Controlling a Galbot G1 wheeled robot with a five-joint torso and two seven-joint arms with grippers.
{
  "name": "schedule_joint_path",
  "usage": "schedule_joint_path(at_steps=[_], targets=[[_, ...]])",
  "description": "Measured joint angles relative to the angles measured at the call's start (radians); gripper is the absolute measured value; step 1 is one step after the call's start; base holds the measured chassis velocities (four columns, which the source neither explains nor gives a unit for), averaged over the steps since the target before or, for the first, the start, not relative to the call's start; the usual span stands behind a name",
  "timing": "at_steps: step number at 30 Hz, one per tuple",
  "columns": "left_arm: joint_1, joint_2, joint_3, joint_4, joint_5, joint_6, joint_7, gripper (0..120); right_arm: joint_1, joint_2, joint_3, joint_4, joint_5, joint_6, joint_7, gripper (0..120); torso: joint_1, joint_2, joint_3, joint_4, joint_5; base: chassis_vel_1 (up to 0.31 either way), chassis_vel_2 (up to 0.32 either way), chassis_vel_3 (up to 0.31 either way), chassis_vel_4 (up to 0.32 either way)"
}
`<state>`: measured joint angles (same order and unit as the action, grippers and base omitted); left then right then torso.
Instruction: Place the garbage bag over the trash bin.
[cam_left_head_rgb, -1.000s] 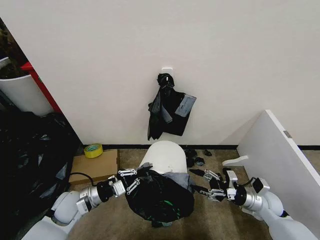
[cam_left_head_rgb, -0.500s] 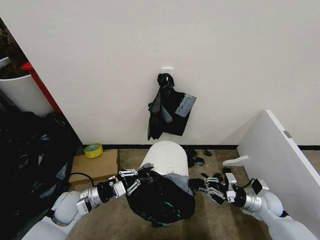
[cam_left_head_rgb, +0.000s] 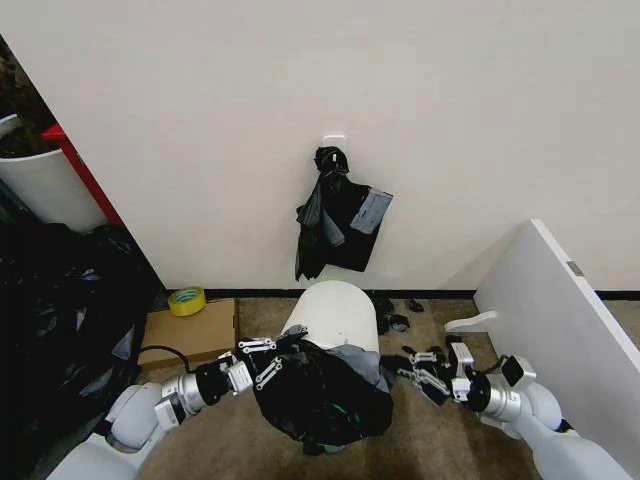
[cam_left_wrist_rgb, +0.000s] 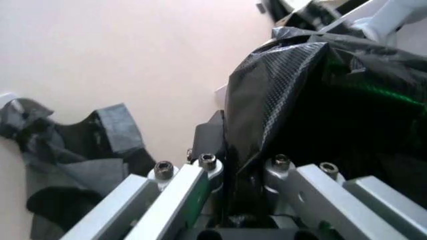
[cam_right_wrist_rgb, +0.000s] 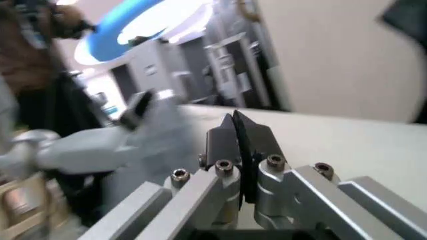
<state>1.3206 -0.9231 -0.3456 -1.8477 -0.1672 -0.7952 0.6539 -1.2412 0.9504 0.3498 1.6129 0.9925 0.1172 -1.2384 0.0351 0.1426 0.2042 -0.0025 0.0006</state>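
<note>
The trash bin (cam_left_head_rgb: 335, 308) is a round white bucket tipped with its base toward the wall and its mouth toward me. The black garbage bag (cam_left_head_rgb: 320, 398) covers the mouth end, and green shows through its film. My left gripper (cam_left_head_rgb: 262, 362) is shut on the bag's left edge; in the left wrist view the garbage bag (cam_left_wrist_rgb: 300, 100) runs down between that gripper's (cam_left_wrist_rgb: 227, 145) closed jaws. My right gripper (cam_left_head_rgb: 418, 366) sits just off the bag's right edge with its jaws shut. In the right wrist view the right gripper (cam_right_wrist_rgb: 235, 120) has its black pads pressed together.
A knotted bunch of black bags (cam_left_head_rgb: 335, 215) hangs on the wall above the bin. A yellow tape roll (cam_left_head_rgb: 186, 300) lies on a cardboard box (cam_left_head_rgb: 190, 335) at left. A heap of black plastic (cam_left_head_rgb: 60, 320) fills the far left. A white panel (cam_left_head_rgb: 560, 320) stands at right. Black scraps (cam_left_head_rgb: 395, 320) lie on the floor.
My right gripper went from open to shut at the bag's right edge and has drawn slightly to the right. The left gripper keeps its hold.
</note>
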Motion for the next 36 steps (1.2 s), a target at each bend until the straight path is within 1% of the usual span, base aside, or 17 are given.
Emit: schedule_joint_path(at_steps=[2, 8, 9, 11, 12, 14, 16, 18, 19, 20, 23, 25, 26, 31, 32, 33, 36], targets=[[0.0, 0.001, 0.003, -0.006, 0.0, -0.002, 0.014, 4, -0.002, 0.003, -0.001, 0.002, 0.003, 0.024, 0.05, 0, 0.0, 0.0, 0.0, -0.0002, -0.0001, 0.0, 0.0, 0.0, 0.0], [-0.003, 0.003, 0.004, -0.01, 0.0, -0.006, 0.021, 4, -0.004, 0.008, 0.0, 0.002, 0.004, 0.055, 0.098, 0, 0.0, 0.0, 0.0, 0.0, 0.0, 0.0, 0.0, 0.0, 0.0], [-0.004, 0.003, 0.003, -0.006, 0.0, -0.008, 0.021, 4, -0.004, 0.007, 0.005, 0.002, 0.01, 0.051, 0.086, 0, 0.0, 0.0, 0.0, -0.0001, 0.0001, 0.0, 0.0, 0.0, 0.0], [-0.009, 0.004, -0.001, 0.006, 0.0, -0.013, 0.021, 4, -0.004, 0.0, 0.02, 0.002, 0.037, 0.018, 0.023, 0, 0.0, 0.0, 0.0, -0.0001, 0.0, 0.0, 0.0, 0.0, 0.0], [-0.009, 0.004, -0.001, 0.006, 0.0, -0.013, 0.021, 4, -0.004, 0.0, 0.02, 0.002, 0.037, 0.018, 0.023, 0, 0.0, 0.0, 0.0, -0.0001, 0.0, 0.0, 0.0, 0.0, 0.0], [-0.011, 0.005, -0.002, 0.011, 0.0, -0.018, 0.02, 4, -0.007, -0.011, 0.034, 0.005, 0.046, -0.013, -0.037, 0, 0.0, 0.0, 0.0, -0.0001, -0.0001, 0.0, 0.0, 0.0, 0.0], [-0.011, 0.004, -0.002, 0.011, 0.0, -0.019, 0.02, 4, -0.012, -0.016, 0.038, 0.006, 0.038, -0.028, -0.071, 7, 0.0, 0.0, 0.0, -0.0001, -0.0001, 0.0, 0.0, 0.0, 0.0], [-0.011, 0.002, -0.001, 0.01, 0.0, -0.02, 0.019, 4, -0.015, -0.015, 0.04, 0.004, 0.021, -0.04, -0.099, 17, 0.0, 0.0, 0.0, -0.0002, 0.0, 0.0, 0.0, 0.0, 0.0], [-0.011, 0.002, -0.001, 0.01, 0.0, -0.02, 0.019, 4, -0.015, -0.015, 0.04, 0.004, 0.021, -0.04, -0.099, 17, 0.0, 0.0, 0.0, -0.0002, 0.0, 0.0, 0.0, 0.0, 0.0], [-0.011, 0.001, 0.0, 0.009, 0.0, -0.02, 0.019, 4, -0.016, -0.012, 0.04, 0.001, 0.011, -0.045, -0.112, 20, 0.0, 0.0, 0.0, -0.0001, -0.0001, 0.0, 0.0, 0.0, 0.0], [-0.011, 0.001, 0.001, 0.006, 0.0, -0.02, 0.019, 4, -0.017, -0.004, 0.037, -0.006, -0.014, -0.054, -0.137, 34, 0.0, 0.0, 0.0, -0.0001, 0.0, 0.0, 0.0, 0.0, 0.0], [-0.01, 0.003, 0.001, 0.005, 0.0, -0.02, 0.019, 4, -0.016, -0.001, 0.035, -0.011, -0.027, -0.057, -0.148, 40, 0.0, 0.0, 0.0, -0.0001, 0.0, 0.0, 0.0, 0.0, 0.0], [-0.01, 0.003, 0.001, 0.005, 0.0, -0.02, 0.019, 4, -0.016, -0.001, 0.035, -0.011, -0.027, -0.057, -0.148, 40, 0.0, 0.0, 0.0, -0.0001, 0.0, 0.0, 0.0, 0.0, 0.0], [-0.007, 0.002, 0.001, 0.003, 0.0, -0.022, 0.019, 4, -0.008, 0.002, 0.031, -0.023, -0.035, -0.059, -0.158, 62, 0.0, 0.0, 0.0, -0.0001, 0.0, 0.0, 0.0, 0.0, 0.0], [-0.007, 0.002, 0.001, 0.003, 0.0, -0.022, 0.019, 4, -0.007, 0.001, 0.031, -0.023, -0.035, -0.061, -0.162, 66, 0.0, 0.0, 0.0, -0.0001, 0.0, 0.0, 0.0, 0.0, 0.0], [-0.007, 0.002, 0.001, 0.003, 0.0, -0.022, 0.019, 4, -0.007, 0.001, 0.031, -0.023, -0.035, -0.061, -0.162, 66, 0.0, 0.0, 0.0, -0.0001, 0.0, 0.0, 0.0, 0.0, 0.0], [-0.008, 0.0, 0.001, 0.004, 0.0, -0.023, 0.018, 4, -0.004, -0.004, 0.032, -0.027, -0.034, -0.072, -0.189, 79, 0.0, 0.0, 0.0, -0.0001, 0.0, 0.0, 0.0, 0.0, 0.0]])
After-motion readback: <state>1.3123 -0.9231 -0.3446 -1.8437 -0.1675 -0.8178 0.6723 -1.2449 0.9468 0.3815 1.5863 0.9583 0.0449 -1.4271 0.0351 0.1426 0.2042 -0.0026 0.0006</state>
